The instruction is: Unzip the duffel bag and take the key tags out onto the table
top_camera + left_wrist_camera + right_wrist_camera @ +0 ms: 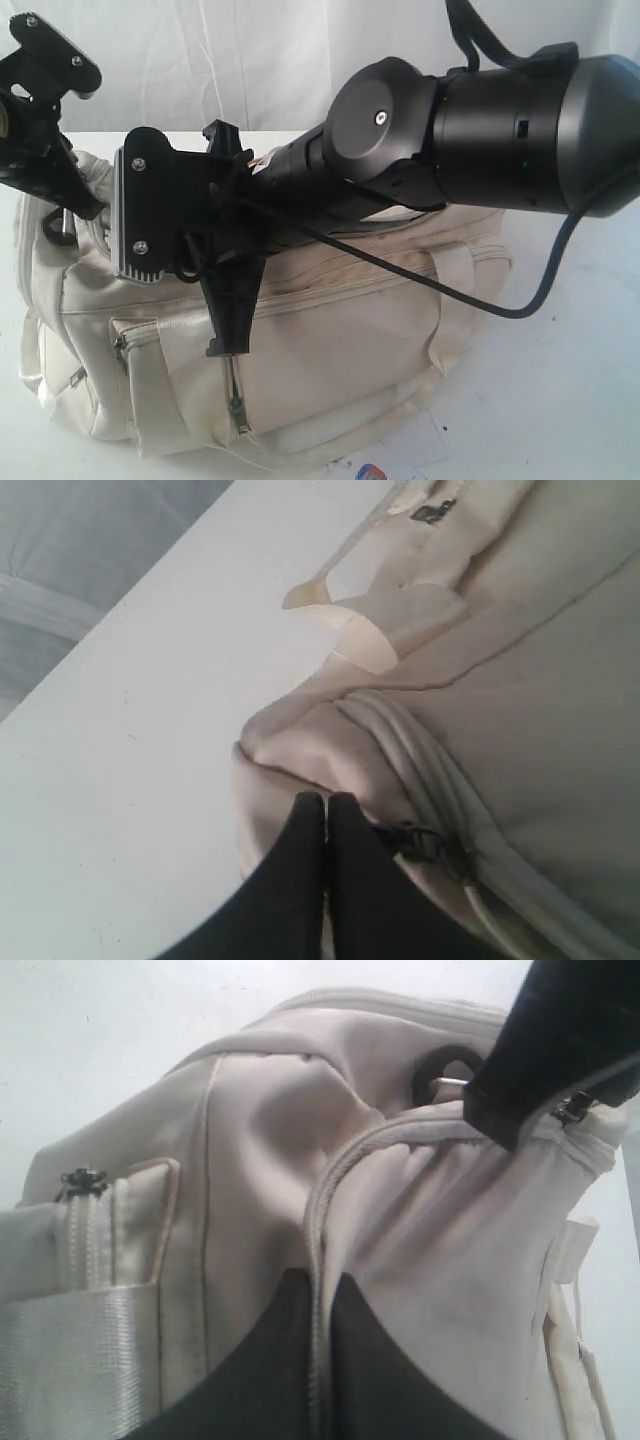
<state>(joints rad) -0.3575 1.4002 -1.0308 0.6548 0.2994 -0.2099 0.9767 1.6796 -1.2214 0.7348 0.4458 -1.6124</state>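
My left claw (326, 802) is shut, a zip pull held between its tips at the rounded end of the duffel bag (520, 680); its slider shows just beside them and open tabletop (150, 730) spreads wide on the other side. My right claw (320, 1285) is closed too, against the bag's side, a piped zip edge (316, 1210) running away from its tips; whether it pinches that edge I cannot tell.

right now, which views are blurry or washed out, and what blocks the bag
exterior view: the right arm looms close to the lens, hiding much of the duffel bag; white table nearly blown out. left wrist view: soft, left gripper a featureless black shape. right wrist view: sharpest, seams clear, right gripper in silhouette.
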